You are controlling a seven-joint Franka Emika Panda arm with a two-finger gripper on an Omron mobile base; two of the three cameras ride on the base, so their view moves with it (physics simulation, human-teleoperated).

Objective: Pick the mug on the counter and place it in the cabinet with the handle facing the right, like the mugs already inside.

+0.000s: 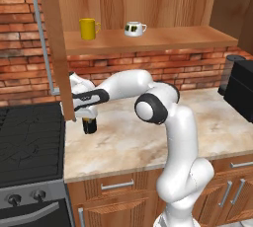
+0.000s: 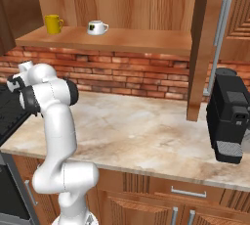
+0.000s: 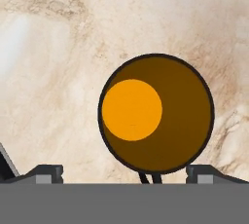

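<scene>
At the left a black stove point(image 1: 29, 137) is seen beside the beige marbled counter point(image 1: 148, 142). The small round black mug point(image 1: 89, 125) is stood upright on it near the stove, its orange inside seen from above. The gripper point(image 1: 85, 114) is held wide open just over it, nothing gripped. A yellow mug point(image 1: 88, 28) and a white mug point(image 1: 133, 28) are kept on the wooden cabinet point(image 1: 163, 38) shelf; their marks cannot be read.
</scene>
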